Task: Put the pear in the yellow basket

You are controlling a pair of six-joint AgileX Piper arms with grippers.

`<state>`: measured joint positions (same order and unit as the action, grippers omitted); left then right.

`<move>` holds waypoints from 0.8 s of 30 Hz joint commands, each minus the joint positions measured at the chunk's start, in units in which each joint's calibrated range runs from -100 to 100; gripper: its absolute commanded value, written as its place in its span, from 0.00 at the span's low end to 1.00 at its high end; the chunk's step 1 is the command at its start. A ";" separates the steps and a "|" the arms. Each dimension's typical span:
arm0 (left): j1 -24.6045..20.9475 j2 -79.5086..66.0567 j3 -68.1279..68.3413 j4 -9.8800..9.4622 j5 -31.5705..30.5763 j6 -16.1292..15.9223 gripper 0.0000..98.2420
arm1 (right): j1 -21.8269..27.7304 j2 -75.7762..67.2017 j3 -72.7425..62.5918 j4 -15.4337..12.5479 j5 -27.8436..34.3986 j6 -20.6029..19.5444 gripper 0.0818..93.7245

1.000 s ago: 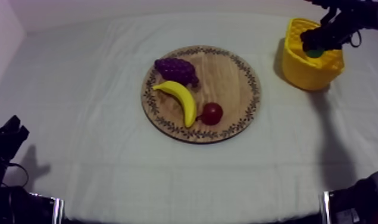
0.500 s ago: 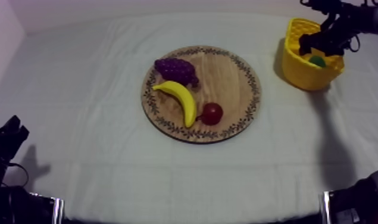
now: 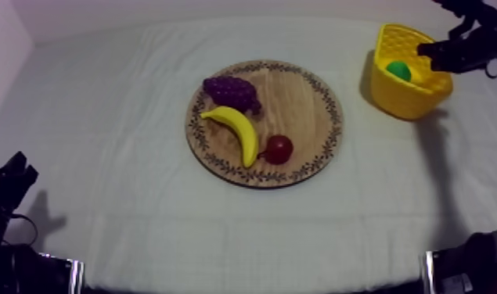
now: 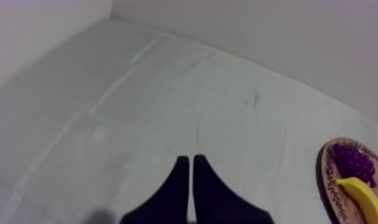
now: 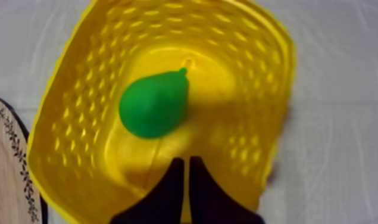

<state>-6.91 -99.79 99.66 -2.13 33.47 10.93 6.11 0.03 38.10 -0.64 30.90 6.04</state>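
Observation:
The green pear (image 5: 153,105) lies on the floor of the yellow basket (image 5: 250,71), free of any grip; from above the pear (image 3: 398,70) shows inside the basket (image 3: 408,98) at the far right. My right gripper (image 5: 186,162) hovers over the basket's near wall, its black fingers together as a narrow wedge with nothing in them; from above the right gripper (image 3: 425,51) sits over the basket's right rim. My left gripper (image 4: 187,161) is shut over bare cloth, far from the round wooden board (image 3: 298,102).
On the board lie a purple bunch of grapes (image 3: 232,91), a banana (image 3: 237,129) and a small red fruit (image 3: 279,148). My left arm (image 3: 7,188) rests at the table's near left edge. Open cloth surrounds the board.
My right gripper has let go of the pear, which now lies in the basket. The gripper then drew back to the right and upward and its fingers shut. The left arm stayed still.

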 commanded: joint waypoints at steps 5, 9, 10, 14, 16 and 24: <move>-0.01 -0.04 0.00 0.01 0.00 -0.01 0.00 | 1.15 -17.14 13.66 -2.79 -4.63 5.72 0.01; -0.01 -0.04 0.00 0.01 0.00 -0.01 0.00 | 1.46 -27.82 25.04 -2.41 -10.15 5.52 0.01; -0.01 -0.04 0.00 0.01 0.00 -0.01 0.00 | 1.55 -30.54 27.72 -2.85 -11.10 5.97 0.01; -0.01 -0.04 0.00 0.01 0.00 -0.01 0.00 | 1.84 -41.31 37.85 -5.27 -13.38 8.38 0.01; -0.01 -0.04 0.00 0.01 0.00 -0.01 0.00 | 1.68 -46.77 42.80 -6.84 -14.27 9.79 0.01; -0.01 -0.04 0.00 0.01 0.00 -0.01 0.00 | 0.21 -68.86 58.40 -11.78 -13.78 12.08 0.01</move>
<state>-6.91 -99.79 99.66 -2.13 33.47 10.93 6.37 -58.52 90.88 -12.63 15.95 19.18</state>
